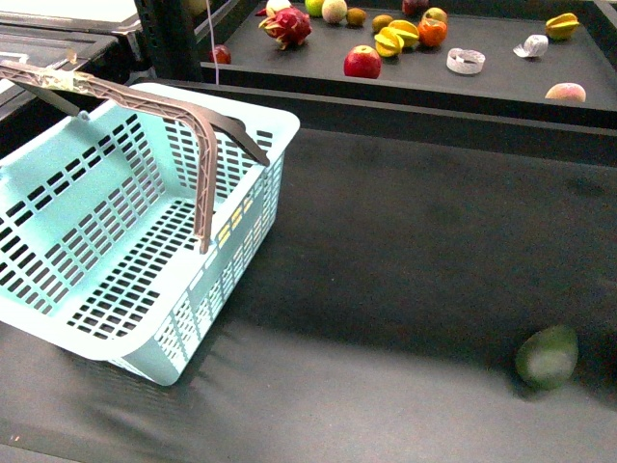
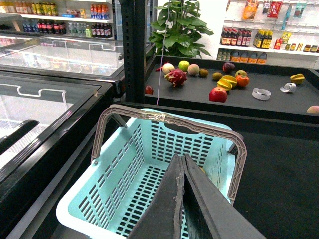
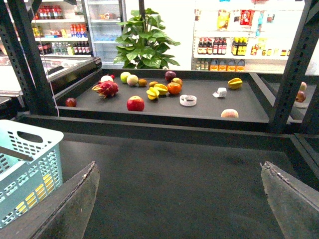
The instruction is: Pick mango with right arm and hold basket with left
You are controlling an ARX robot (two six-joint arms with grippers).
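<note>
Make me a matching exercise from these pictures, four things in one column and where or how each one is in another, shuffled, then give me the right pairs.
Things:
1. light blue slotted plastic basket
2. dull dark green oval fruit
3. round red apple
4. left claw

Places or states:
A. on the raised back shelf among other fruit
B. shut, above the basket
C. on the near dark surface, front view's lower right
D. handles up, at the front view's left

Pairs: 1-D, 2-C, 3-A, 4-B

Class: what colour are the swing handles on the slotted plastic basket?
Grey-brown handles; the basket is light blue. Clearest in the left wrist view.
</note>
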